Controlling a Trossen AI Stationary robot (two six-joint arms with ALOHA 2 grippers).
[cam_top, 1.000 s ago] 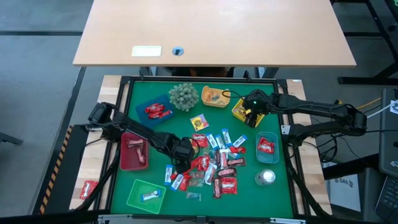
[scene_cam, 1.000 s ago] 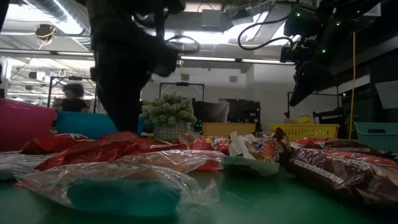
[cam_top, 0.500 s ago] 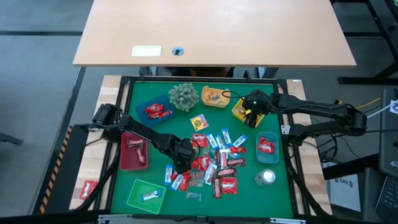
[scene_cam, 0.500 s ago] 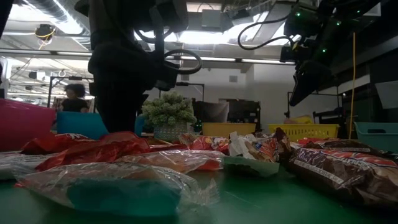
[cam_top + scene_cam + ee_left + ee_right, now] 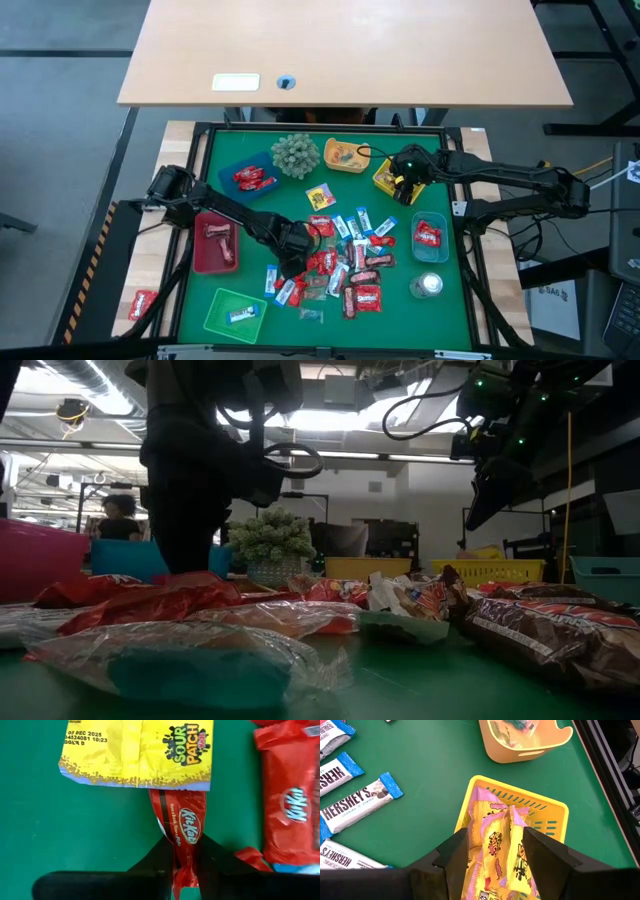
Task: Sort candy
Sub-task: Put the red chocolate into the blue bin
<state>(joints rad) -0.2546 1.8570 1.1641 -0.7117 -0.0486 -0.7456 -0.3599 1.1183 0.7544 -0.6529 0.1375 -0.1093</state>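
1. A small red KitKat bar [image 5: 183, 827] lies on the green tabletop [image 5: 75, 830]. Its shiny wrapper says "KitKat" in white letters.
2. The left gripper [image 5: 181, 851] has its two dark fingers [image 5: 156, 857] pinched on the end of this bar, so it holds the bar.
3. A yellow packet [image 5: 137, 752] lies just beside the bar's far end. It says "SOUR PATCH" and has a date, "05 DEC 2025".
4. A bigger red KitKat packet [image 5: 290, 800] lies near the bar, with a strip of bare green between them.
5. In the high view, the bar sits at the left edge of the candy pile [image 5: 345, 265] in the middle of the tabletop. There is open green room to the left of it.
6. The right gripper [image 5: 492, 847] hangs over a yellow basket [image 5: 547, 812] full of yellow Sour Patch packets [image 5: 495, 845]. Its fingers stand apart and hold nothing.
7. Blue and white bars [image 5: 355, 802] near the basket say "HERSHEY'S".
8. An orange tray [image 5: 530, 742] sits near the basket.
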